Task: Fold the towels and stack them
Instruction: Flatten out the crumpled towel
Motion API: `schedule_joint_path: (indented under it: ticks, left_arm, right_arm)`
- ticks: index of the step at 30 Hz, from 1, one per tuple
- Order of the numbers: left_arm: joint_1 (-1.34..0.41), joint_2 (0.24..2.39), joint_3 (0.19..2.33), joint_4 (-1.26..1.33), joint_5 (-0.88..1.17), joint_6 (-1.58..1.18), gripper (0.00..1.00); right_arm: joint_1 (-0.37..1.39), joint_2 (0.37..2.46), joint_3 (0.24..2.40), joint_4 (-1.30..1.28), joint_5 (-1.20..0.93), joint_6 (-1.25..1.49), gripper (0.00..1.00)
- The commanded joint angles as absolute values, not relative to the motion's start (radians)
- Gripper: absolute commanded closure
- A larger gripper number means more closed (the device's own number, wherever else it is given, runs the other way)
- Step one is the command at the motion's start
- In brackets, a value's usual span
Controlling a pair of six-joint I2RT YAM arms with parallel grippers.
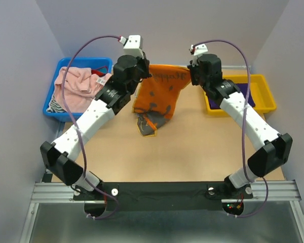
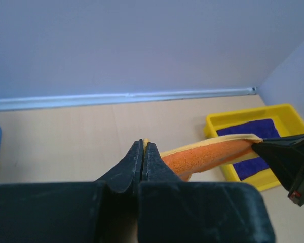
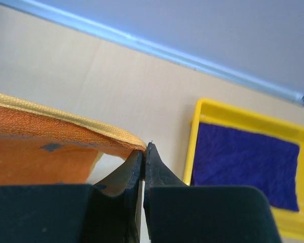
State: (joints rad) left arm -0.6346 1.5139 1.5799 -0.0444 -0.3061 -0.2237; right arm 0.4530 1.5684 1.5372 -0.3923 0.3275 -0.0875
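Towels, three. Grey-and-orange towel [image 1: 159, 96]: at table centre toward 12 o'clock, stretched by its upper edge between both claws, orange face showing with dark lettering along the top and dark spots below; it hangs down and its lower end lies crumpled on the table [image 1: 202, 147]. Left gripper [image 2: 143, 147]: jaws pressed together on the yellow-edged corner of this towel. Right gripper [image 3: 144, 152]: jaws likewise pinched on the opposite corner. Pale pink towel [image 1: 78, 81]: bunched in a blue bin [image 1: 50, 112] at 10 o'clock, over a striped cloth. Dark purple towel [image 3: 243, 167]: lying flat in a yellow bin [image 1: 266, 98] at 2 o'clock. Surface: pale wood tabletop, matte. Room: plain grey-lilac walls on three sides, with a pale strip where the back wall meets the table. Surroundings: black base bar on a metal rail at 6 o'clock; a purple cable looping over each arm. Obstruction: in the top view both wrists cover the held corners, and the left forearm crosses the blue bin's near right corner.
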Motion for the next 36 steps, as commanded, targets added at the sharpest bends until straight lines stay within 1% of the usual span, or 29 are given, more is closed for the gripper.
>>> schedule_joint_path:
  ticks: [1,6,8,12,15,17,21,25,27,29,34,36]
  left_arm:
    - [-0.646,1.355,1.591,0.049,-0.308,-0.102,1.00]
    - [-0.730,1.148,1.470,0.181,-0.264,-0.005,1.00]
    - [-0.747,1.094,1.421,0.204,-0.220,0.018,1.00]
    - [-0.768,0.967,1.371,0.212,-0.134,0.029,1.00]
    - [-0.778,0.905,1.351,0.204,-0.048,0.034,1.00]
    - [-0.781,0.882,1.338,0.199,-0.005,0.020,1.00]
    - [-0.782,0.853,1.319,0.181,-0.034,0.005,1.00]
    - [-0.781,0.906,1.319,0.141,-0.233,-0.054,1.00]
    - [-0.772,0.958,1.341,0.089,-0.354,-0.071,1.00]
    - [-0.746,1.046,1.361,0.068,-0.420,-0.103,1.00]
    - [-0.534,1.257,1.341,0.097,-0.380,-0.201,1.00]
    - [-0.494,1.363,1.341,0.142,-0.359,-0.201,1.00]
  right_arm:
    - [0.445,1.468,1.629,-0.388,0.286,-0.251,1.00]
    - [0.445,1.327,1.629,-0.388,0.186,-0.331,1.00]
    - [0.445,1.249,1.602,-0.388,0.112,-0.351,0.99]
    - [0.445,1.123,1.560,-0.390,-0.039,-0.379,0.99]
    - [0.445,1.056,1.552,-0.396,-0.104,-0.390,0.99]
    - [0.445,1.036,1.563,-0.403,-0.138,-0.388,1.00]
    - [0.445,1.037,1.597,-0.420,-0.186,-0.362,1.00]
    - [0.446,1.087,1.606,-0.419,-0.138,-0.344,1.00]
    - [0.443,1.147,1.623,-0.420,-0.097,-0.333,0.99]
    - [0.443,1.198,1.631,-0.416,-0.036,-0.334,0.99]
    - [0.436,1.409,1.644,-0.379,0.073,-0.374,0.99]
    - [0.424,1.509,1.643,-0.348,0.084,-0.376,0.99]
